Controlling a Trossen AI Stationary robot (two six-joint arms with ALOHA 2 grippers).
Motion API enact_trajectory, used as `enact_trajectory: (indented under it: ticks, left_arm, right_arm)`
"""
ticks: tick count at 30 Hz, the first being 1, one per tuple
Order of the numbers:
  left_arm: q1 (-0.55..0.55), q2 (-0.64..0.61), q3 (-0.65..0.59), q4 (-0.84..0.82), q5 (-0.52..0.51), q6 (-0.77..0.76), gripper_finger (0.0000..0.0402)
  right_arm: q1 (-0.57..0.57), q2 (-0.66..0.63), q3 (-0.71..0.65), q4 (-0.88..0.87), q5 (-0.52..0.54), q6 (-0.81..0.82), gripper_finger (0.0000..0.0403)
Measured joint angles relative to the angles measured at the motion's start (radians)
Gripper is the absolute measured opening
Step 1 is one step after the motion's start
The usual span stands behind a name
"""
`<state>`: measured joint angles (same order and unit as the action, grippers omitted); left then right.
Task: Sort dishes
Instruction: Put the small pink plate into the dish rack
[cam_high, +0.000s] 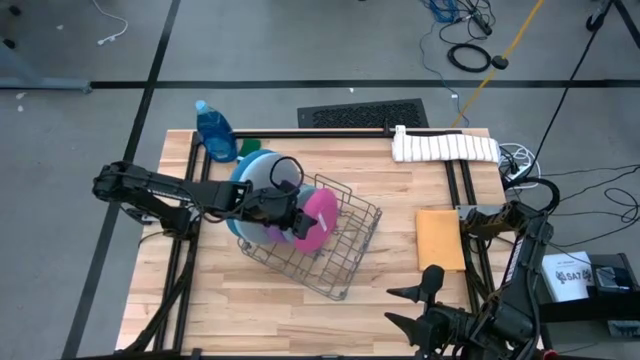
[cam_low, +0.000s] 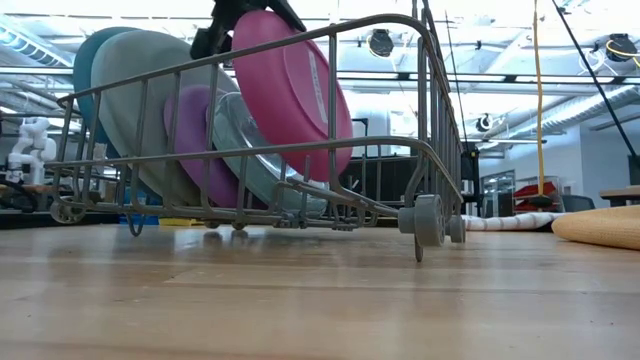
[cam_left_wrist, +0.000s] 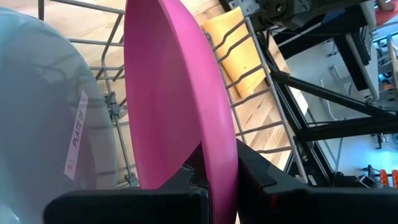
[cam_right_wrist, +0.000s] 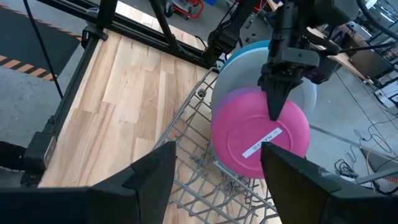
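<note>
One pink plate (cam_right_wrist: 260, 140) stands on edge in the wire rack (cam_high: 335, 262), pinched at its rim by the left gripper (cam_right_wrist: 274, 112), jaws closed on it. The plate is either going in or coming out; the next move needs a straight, clean path past the neighbouring plates. The right gripper (cam_right_wrist: 214, 171) waits open near the table's near edge.

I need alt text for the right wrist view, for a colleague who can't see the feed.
The left gripper pinches the rim of a flat round pink plastic plate standing on edge in a grey wire dish rack on a wooden table. Paler blue and grey plates stand behind it. The right gripper is open in the foreground.
</note>
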<state>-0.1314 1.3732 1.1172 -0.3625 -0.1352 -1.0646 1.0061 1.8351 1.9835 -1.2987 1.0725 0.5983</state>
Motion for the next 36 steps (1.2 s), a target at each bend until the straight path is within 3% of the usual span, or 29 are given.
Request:
enact_trajectory:
  ticks: [20, 28, 36]
  left_arm:
    - [0.0, 0.057, 0.0, -0.018, -0.015, 0.034, 0.0059]
    - [0.0, 0.054, 0.0, -0.013, -0.013, 0.033, 0.0104]
    - [0.01, 0.012, 0.0, -0.025, 0.068, 0.041, 0.0141]
  right_arm:
    - [0.004, 0.0, 0.0, 0.002, -0.001, 0.003, 0.0228]
    - [0.004, 0.0, 0.0, 0.002, -0.005, 0.004, 0.0228]
    - [0.005, 0.0, 0.0, 0.002, -0.005, 0.005, 0.0228]
